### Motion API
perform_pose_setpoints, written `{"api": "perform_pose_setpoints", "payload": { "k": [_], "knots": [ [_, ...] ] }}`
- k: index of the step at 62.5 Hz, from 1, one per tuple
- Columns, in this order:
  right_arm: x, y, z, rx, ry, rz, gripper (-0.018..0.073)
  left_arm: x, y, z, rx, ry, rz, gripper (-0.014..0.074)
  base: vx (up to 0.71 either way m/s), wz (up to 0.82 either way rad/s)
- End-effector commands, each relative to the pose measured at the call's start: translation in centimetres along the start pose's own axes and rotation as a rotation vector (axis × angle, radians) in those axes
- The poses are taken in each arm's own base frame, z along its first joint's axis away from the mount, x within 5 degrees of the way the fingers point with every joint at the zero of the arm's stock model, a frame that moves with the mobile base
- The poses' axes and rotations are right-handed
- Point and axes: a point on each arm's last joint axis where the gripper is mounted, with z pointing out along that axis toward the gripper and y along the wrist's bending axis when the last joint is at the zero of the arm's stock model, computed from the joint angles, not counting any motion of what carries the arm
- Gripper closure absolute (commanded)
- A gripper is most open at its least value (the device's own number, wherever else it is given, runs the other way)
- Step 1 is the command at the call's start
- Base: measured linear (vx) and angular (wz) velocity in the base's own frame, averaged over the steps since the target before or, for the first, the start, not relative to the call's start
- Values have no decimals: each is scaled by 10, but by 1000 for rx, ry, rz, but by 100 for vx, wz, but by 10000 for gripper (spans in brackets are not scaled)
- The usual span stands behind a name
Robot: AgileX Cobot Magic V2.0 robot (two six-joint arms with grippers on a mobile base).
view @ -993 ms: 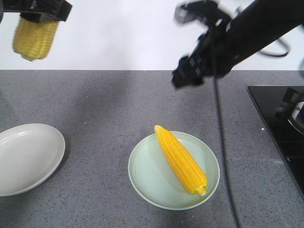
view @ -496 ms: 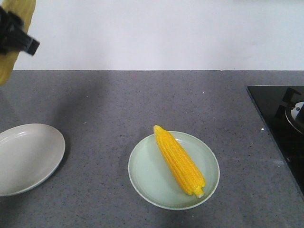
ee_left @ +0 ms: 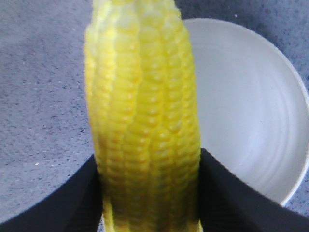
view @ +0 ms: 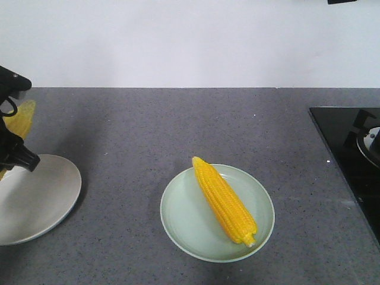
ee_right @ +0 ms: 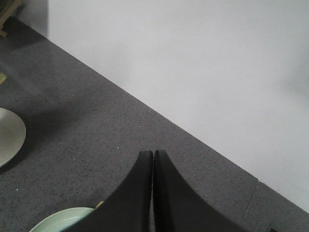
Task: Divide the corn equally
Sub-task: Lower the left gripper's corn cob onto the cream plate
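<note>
One corn cob [view: 224,200] lies diagonally on the pale green plate [view: 184,222] at the centre of the counter. My left gripper [view: 10,139] is at the far left edge, shut on a second corn cob [view: 21,119], just above the far rim of the white plate [view: 44,196]. In the left wrist view this cob [ee_left: 145,111] fills the space between the black fingers [ee_left: 227,198], with the bare white plate [ee_left: 246,111] below and to the right. My right gripper [ee_right: 153,153] is shut on nothing, raised above the green plate's rim [ee_right: 63,216].
A black hob [view: 350,154] occupies the counter's right side. The white wall runs along the back of the grey counter [view: 178,119]. The white plate's edge [ee_right: 7,135] shows at the left of the right wrist view.
My left gripper has come down with its corn from the top left to just over the white plate. The right arm has almost left the front view. The cob on the green plate has not moved.
</note>
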Motion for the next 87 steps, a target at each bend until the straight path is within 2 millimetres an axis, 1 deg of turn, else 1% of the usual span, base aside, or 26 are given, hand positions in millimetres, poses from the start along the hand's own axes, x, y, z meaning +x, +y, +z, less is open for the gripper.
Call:
{"api": "perform_pose_setpoints", "payload": {
  "k": [1, 14, 26, 41, 57, 76, 87],
  "knots": [
    [-12, -2, -15, 37, -98, -16, 567, -1, 3, -6, -13, -88, -21, 603, 0, 0],
    [-10, -2, -14, 30, -85, -13, 567, 0, -1, 5, -3, -105, -14, 603, 0, 0],
    [-8, -1, -14, 22, -63, -13, 567, -2, -4, 13, 3, -76, -8, 603, 0, 0],
    [-7, 0, -14, 15, -48, -13, 566, -4, -9, 29, 8, 1, 3, 603, 0, 0],
    [-7, 0, -14, 14, -46, -13, 566, 1, -8, 30, 3, 65, 18, 603, 0, 0],
    [-7, 0, -14, 14, -45, -13, 566, 3, 1, 33, -6, 77, -15, 603, 0, 0],
    [-7, 0, -14, 14, -45, -13, 565, 3, 2, 33, -7, 85, -18, 603, 0, 0]
  ]
}}
